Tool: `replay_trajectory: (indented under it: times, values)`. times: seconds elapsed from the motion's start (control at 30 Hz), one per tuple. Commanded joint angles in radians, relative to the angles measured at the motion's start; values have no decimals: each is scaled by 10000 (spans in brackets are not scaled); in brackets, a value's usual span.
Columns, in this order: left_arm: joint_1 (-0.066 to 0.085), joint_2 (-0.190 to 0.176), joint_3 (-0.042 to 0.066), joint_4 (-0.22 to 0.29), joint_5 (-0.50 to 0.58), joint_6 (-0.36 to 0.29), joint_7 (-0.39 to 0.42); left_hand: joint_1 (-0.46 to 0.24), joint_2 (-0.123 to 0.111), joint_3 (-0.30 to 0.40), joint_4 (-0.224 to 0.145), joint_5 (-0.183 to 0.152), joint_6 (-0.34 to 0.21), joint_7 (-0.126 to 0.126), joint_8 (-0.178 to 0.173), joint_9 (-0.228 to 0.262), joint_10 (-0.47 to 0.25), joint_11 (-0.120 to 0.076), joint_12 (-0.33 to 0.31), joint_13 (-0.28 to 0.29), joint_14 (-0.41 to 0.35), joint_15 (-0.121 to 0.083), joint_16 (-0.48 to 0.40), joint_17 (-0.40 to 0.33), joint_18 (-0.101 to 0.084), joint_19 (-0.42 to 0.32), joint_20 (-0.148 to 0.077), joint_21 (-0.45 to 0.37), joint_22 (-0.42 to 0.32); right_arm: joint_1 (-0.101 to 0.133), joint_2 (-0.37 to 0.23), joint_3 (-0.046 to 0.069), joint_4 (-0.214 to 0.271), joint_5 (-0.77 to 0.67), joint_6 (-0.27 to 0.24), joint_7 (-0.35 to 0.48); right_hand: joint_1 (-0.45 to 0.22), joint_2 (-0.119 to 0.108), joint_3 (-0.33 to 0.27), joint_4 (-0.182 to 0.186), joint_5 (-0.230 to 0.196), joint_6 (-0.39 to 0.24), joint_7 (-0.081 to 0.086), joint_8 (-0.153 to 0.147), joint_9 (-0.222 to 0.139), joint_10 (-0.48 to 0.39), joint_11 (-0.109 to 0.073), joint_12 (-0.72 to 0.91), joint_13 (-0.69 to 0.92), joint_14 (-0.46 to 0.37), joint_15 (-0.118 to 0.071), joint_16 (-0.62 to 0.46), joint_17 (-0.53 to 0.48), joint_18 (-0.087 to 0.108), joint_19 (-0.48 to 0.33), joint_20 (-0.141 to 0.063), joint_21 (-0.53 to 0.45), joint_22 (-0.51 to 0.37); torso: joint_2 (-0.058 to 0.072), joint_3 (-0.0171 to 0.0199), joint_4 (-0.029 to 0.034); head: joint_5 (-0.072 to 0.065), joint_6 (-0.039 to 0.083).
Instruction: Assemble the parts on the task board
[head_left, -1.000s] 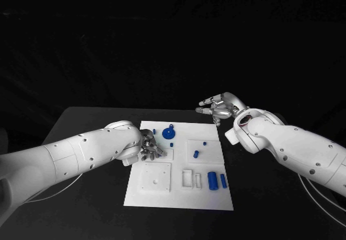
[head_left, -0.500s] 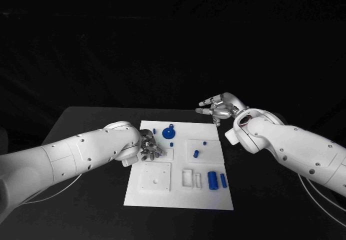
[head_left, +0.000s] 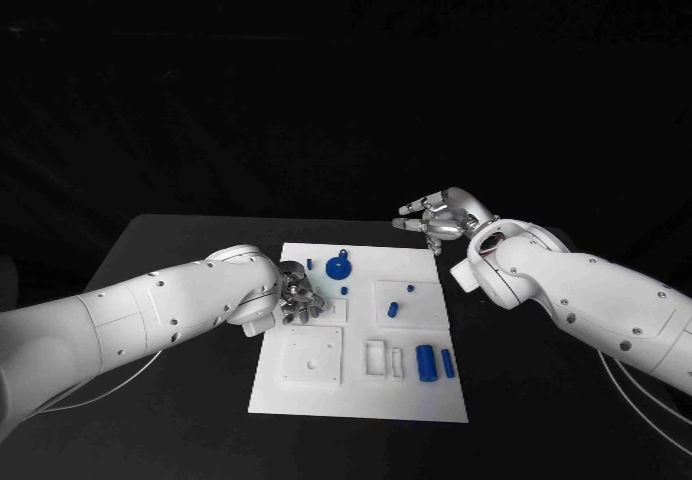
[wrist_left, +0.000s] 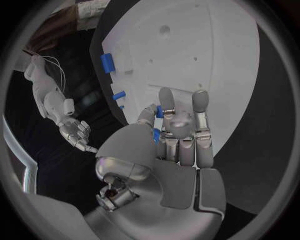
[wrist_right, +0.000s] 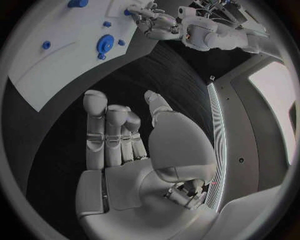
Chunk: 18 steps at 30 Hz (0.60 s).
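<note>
Head view: left hand settled over a blue part, little else moved

Head view showed the left hand (head_left: 299, 299) down on the far-left part of the task board (head_left: 361, 395), its fingers curled onto the board just beside a small blue peg (head_left: 345, 291). The left wrist view gave the closer look: the fingers (wrist_left: 167, 100) were closed around a small blue part (wrist_left: 157, 135), so the hand looked to be holding it against the board. Compared with a second earlier, that hand had barely shifted, which suggests a fine seating or grasp adjustment rather than a transfer.

Further out, the blue gear (head_left: 338, 266) sat at the board's far side, a blue cylinder (head_left: 426, 361) lay near the board's near-right corner, and these had not moved.

The right hand (head_left: 441, 215) hung past the board's far-right corner, fingers apart and holding nothing, also unchanged. Assembly was judged to be at an early stage.
</note>
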Motion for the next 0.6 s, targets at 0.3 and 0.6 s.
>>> replay_trajectory:
  times: [0.3,0.6]
  values:
    - [-97,-59,2,212,102,40,-136,-357,-1389,5433,-755,-2414,54,8,140,-724,282,30,-72,-35,56,-23,43,6,147,-77,34,139,179,-10,16,4,-26,-6,253,0,-17,14,11,27,36,83,10,-25,-3,-23,3,13,10,27,70,-10,1,194,476,59,-25,6,6,8,-3,45,64]
    - [-33,-102,79,247,101,100,-152,-311,-1409,5493,-757,-2423,67,10,144,-710,286,28,-69,-35,62,-25,53,23,150,-78,30,146,181,-27,53,4,-78,-6,309,-8,-17,14,11,27,36,83,10,-25,-3,-23,3,13,10,27,70,-10,1,194,476,59,-25,6,15,5,0,62,80]
